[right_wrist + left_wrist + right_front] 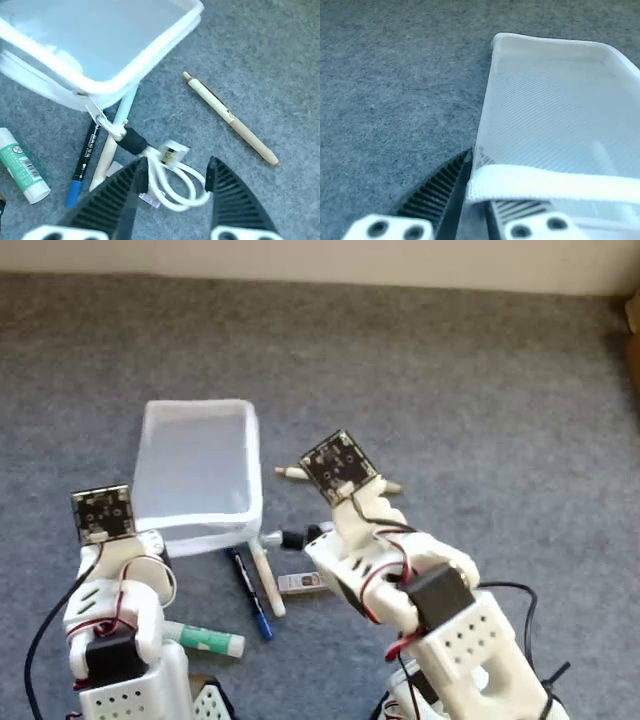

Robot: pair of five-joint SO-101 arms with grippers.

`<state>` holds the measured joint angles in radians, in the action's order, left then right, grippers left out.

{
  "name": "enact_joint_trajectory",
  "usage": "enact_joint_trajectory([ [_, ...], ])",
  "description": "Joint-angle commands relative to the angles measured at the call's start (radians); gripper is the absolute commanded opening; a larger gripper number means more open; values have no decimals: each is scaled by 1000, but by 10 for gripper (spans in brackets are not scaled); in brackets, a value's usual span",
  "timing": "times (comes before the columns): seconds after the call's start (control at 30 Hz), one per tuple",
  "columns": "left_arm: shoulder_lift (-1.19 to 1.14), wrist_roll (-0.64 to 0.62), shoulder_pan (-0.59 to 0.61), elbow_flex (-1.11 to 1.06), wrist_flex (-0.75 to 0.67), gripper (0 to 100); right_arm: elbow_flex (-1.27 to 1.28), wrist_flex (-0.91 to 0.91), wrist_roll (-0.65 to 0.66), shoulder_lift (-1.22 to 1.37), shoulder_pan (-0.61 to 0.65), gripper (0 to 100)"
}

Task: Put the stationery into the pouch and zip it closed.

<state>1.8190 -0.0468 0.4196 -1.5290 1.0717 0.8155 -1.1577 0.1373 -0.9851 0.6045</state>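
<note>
Two robot arms work a white mesh pouch [195, 465] lying on a grey, carpet-like tabletop [450, 370]. The left gripper [477, 182] is clamped on the pouch's woven rim at its near corner, one ribbed finger outside the mesh and the other showing through it from within. This hold looks meant to anchor the soft bag and keep its mouth from sliding. The right gripper [177, 162] hangs with its fingers spread to either side of the looped white cord [165, 197]. The cord runs through a black bead [132, 141] to the zip slider at the pouch's other near corner, and nothing is pinched between the fingers. The loop lies slack on the tabletop, so a grip on it would probably have to take up that slack before the slider answers. The stationery lies outside the pouch. A beige pen [230, 117] is well apart on the far side of the cord, while a green-labelled glue stick [20, 167], a blue-capped marker [82, 162] and a pale pencil [105, 162] lie close together just beside the pouch's open edge. With these items not yet inside, the filling step appears barely begun and zipping would be premature.
</note>
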Motion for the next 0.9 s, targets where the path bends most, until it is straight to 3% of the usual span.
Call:
enact_joint_trajectory([
  [0.0, 2, 5, 38, 53, 5, 6, -38, 21, 9, 54, -42, 191],
  [0.23, 2, 3, 85, 54, 3, 6, -70, 28, 12, 168, -51, 191],
  [0.87, 2, 5, 104, 47, 3, 6, -503, 30, 299, 822, -8, 191],
])
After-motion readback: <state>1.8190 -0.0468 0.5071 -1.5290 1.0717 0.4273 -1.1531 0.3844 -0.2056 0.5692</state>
